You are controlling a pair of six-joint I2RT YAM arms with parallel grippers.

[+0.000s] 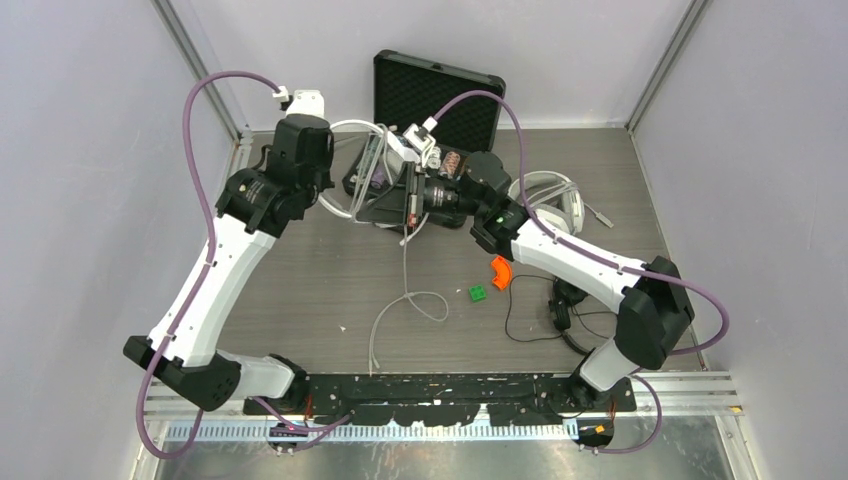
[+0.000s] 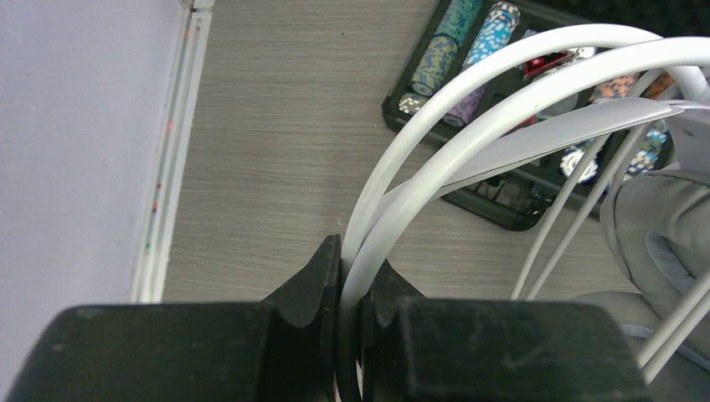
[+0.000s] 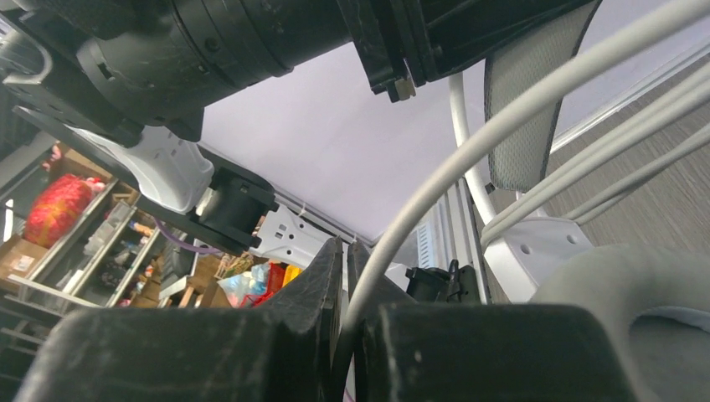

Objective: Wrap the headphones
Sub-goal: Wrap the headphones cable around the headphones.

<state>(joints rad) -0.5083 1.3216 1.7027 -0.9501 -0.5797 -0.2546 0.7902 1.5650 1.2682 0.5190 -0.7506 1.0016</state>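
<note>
A white over-ear headset (image 1: 372, 150) is held up over the back middle of the table. My left gripper (image 1: 335, 168) is shut on its thin white headband wires (image 2: 502, 109); in the left wrist view the gripper (image 2: 352, 276) pinches them between the fingertips. My right gripper (image 1: 398, 203) is shut on this headset's grey-white cable (image 3: 469, 151), beside a grey ear pad (image 3: 636, 285). The cable's free end (image 1: 405, 300) trails onto the table. A second white headset (image 1: 553, 195) lies at the back right. The black headset (image 1: 563, 312) with its thin cable lies at the front right.
An open black case (image 1: 440, 95) stands at the back, its tray of poker chips (image 2: 469, 50) under the held headset. An orange curved piece (image 1: 498, 272) and a green block (image 1: 478, 293) lie mid-table. Walls close in on the left and right.
</note>
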